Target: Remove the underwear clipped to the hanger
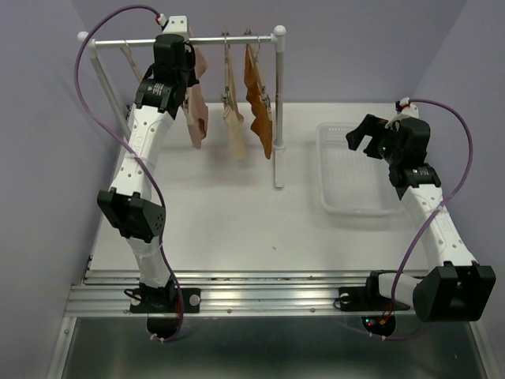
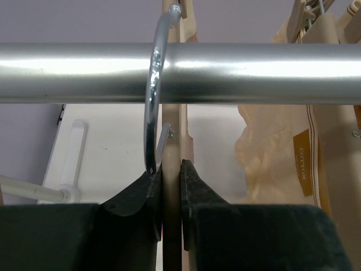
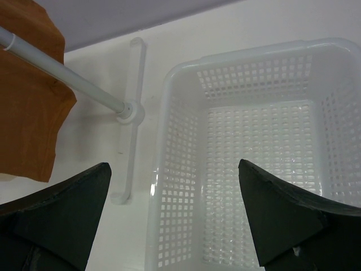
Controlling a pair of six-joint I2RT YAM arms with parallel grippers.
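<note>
Top external view: three pcs of underwear hang side by side off the rail [image 1: 213, 39] at the back-left of the table. Pale pink pair [image 1: 197, 118] is on the left, cream-beige pair [image 1: 233, 118] in the middle, orange-brown pair [image 1: 259, 110] on the right. All thin soft cloth, v. light, so I expect it to flop & stretch rather than hold shape. My guess is the clips bite harder than the fabric weighs, so a tug low on the hem would only stretch it. Better to pinch a bunched fold close under the clip & pull down.

Left wrist cam: left gripper [image 2: 171, 169] is closed to a narrow slit on the wooden hanger [image 2: 176, 141], seen edge-on, just below its metal hook [image 2: 151, 101] over the rail. Prob. the pink pair's hanger.

Right gripper [image 3: 174, 165] is spread wide, holding nothing, above the white basket [image 3: 237, 53], well apart from the rack.
</note>
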